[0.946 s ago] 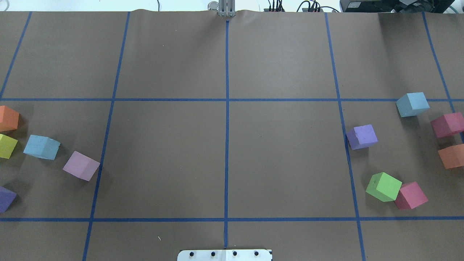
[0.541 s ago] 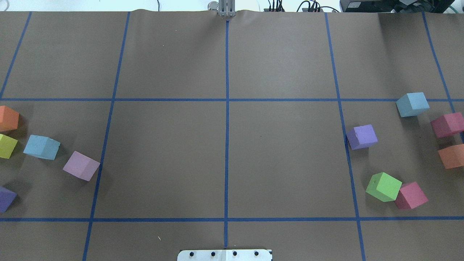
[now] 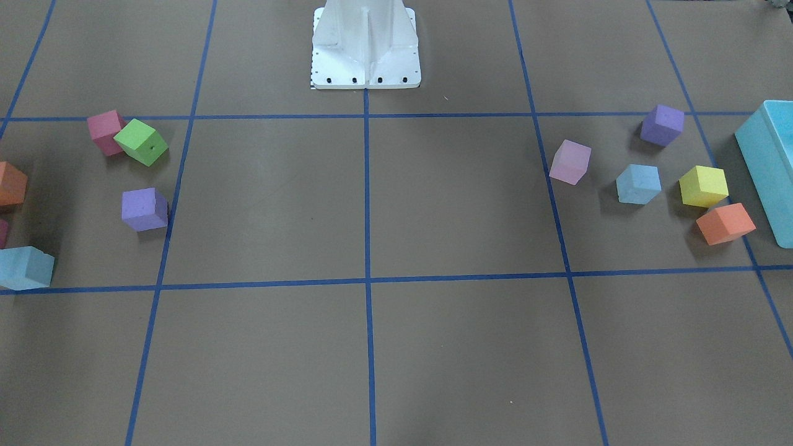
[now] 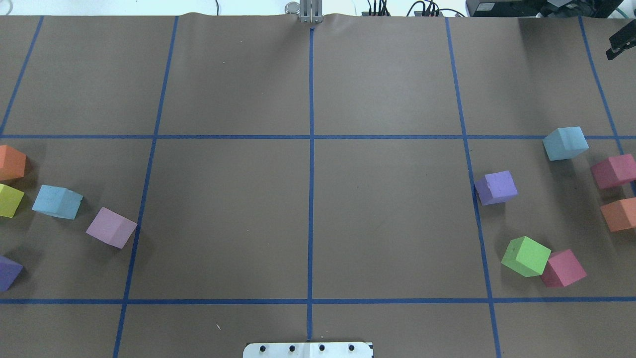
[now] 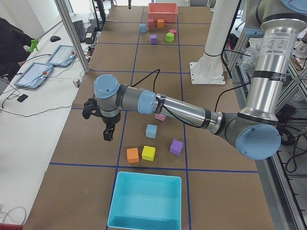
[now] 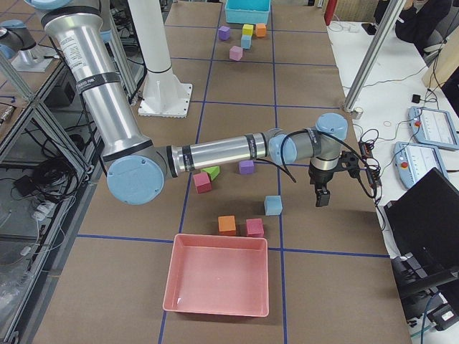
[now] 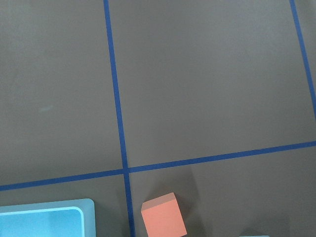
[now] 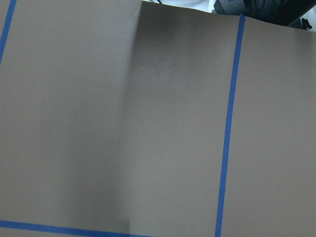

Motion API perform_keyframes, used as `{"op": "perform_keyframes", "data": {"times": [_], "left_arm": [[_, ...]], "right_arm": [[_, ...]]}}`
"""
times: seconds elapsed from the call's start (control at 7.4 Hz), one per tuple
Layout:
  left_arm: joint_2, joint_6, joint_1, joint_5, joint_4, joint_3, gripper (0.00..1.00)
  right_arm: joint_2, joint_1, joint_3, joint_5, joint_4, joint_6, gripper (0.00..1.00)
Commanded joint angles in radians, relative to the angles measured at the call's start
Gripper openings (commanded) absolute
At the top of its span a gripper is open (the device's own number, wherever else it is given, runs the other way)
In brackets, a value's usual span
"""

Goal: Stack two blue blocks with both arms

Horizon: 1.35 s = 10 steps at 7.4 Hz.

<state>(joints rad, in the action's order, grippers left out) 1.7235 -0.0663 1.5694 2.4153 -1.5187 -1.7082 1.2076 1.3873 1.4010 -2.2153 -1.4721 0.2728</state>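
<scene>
One sky-blue block [image 4: 57, 201] lies on the table's left side, among other cubes; it also shows in the front view [image 3: 638, 184] and the left side view [image 5: 151, 131]. The other blue block [image 4: 565, 143] lies at the right; it also shows in the front view [image 3: 25, 267] and the right side view [image 6: 272, 205]. My left gripper [image 5: 108, 132] hangs above the table, farther from my base than its block; I cannot tell if it is open. Only a black tip of my right gripper [image 4: 620, 45] shows at the overhead view's right edge, beyond its block [image 6: 322, 195]; I cannot tell its state.
A pink cube [image 4: 111, 227], yellow, orange and purple cubes surround the left block. A purple cube [image 4: 496, 187], green [image 4: 525, 256], red and orange cubes lie at the right. A turquoise box [image 5: 146, 201] stands at the left end, a pink tray [image 6: 215, 279] at the right end.
A black tip of the right gripper has come into the overhead view at its upper right edge. No block has moved.
</scene>
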Motion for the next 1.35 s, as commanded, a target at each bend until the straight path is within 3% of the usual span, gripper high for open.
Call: {"op": "perform_keyframes", "data": {"times": [0.0, 0.14, 0.27, 0.68, 0.81, 1.22], "left_arm": [[-0.092, -0.257, -0.113, -0.008, -0.289, -0.002, 0.98], [-0.143, -0.345, -0.133, -0.015, -0.428, 0.002, 0.98], [-0.162, -0.348, -0.152, -0.015, -0.448, 0.001, 0.98], [-0.196, -0.429, -0.23, -0.056, -0.526, -0.008, 0.98], [-0.202, -0.49, -0.279, -0.097, -0.572, -0.011, 0.98], [-0.211, -0.526, -0.301, -0.099, -0.597, -0.016, 0.98]], "right_arm": [[0.026, -0.074, -0.002, -0.038, 0.015, 0.058, 1.0], [0.029, -0.079, -0.005, -0.073, 0.012, 0.059, 1.0], [0.042, -0.105, 0.002, -0.111, 0.018, 0.109, 1.0], [0.116, -0.206, 0.003, -0.104, 0.174, 0.23, 1.0], [0.115, -0.218, -0.011, -0.101, 0.176, 0.23, 1.0], [0.115, -0.229, -0.016, -0.064, 0.177, 0.223, 1.0]]}}
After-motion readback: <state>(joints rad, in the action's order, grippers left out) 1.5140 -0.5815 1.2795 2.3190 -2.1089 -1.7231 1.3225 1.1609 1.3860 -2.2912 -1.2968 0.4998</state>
